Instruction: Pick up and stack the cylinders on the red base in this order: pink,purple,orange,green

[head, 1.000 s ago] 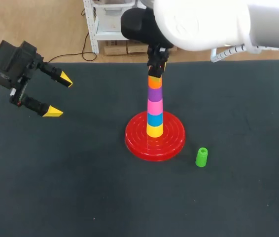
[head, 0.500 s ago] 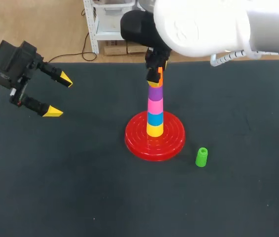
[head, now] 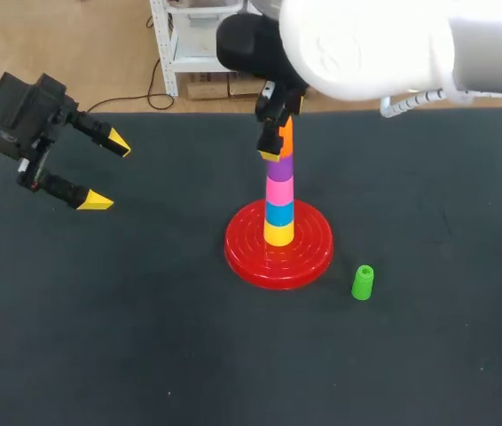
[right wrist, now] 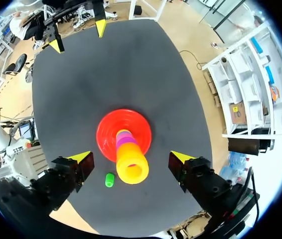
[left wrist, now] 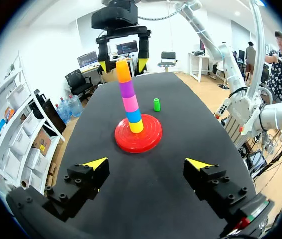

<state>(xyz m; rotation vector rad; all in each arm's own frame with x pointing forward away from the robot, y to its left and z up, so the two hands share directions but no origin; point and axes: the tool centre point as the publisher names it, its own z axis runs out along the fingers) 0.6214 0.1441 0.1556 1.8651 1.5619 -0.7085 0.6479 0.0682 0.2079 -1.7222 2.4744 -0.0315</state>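
On the red base [head: 315, 250] stands a stack of yellow, blue, pink [head: 278, 189], purple [head: 278, 166] and, topmost, orange [head: 286, 138] cylinders. My right gripper [head: 280, 133] hangs over the stack, open, its fingers either side of the orange cylinder [right wrist: 132, 168] without touching it. The green cylinder [head: 363, 282] stands upright on the mat, right of the base and nearer the front. My left gripper [head: 100, 170] is open and empty at the far left, well away from the stack [left wrist: 130, 103]; from there the green cylinder [left wrist: 157, 104] shows beyond the base [left wrist: 151, 141].
A dark mat [head: 145, 337] covers the whole table. Only the base, the stack and the green cylinder stand on it.
My right gripper has opened, letting go of the orange cylinder on top of the stack. The left arm has not moved.
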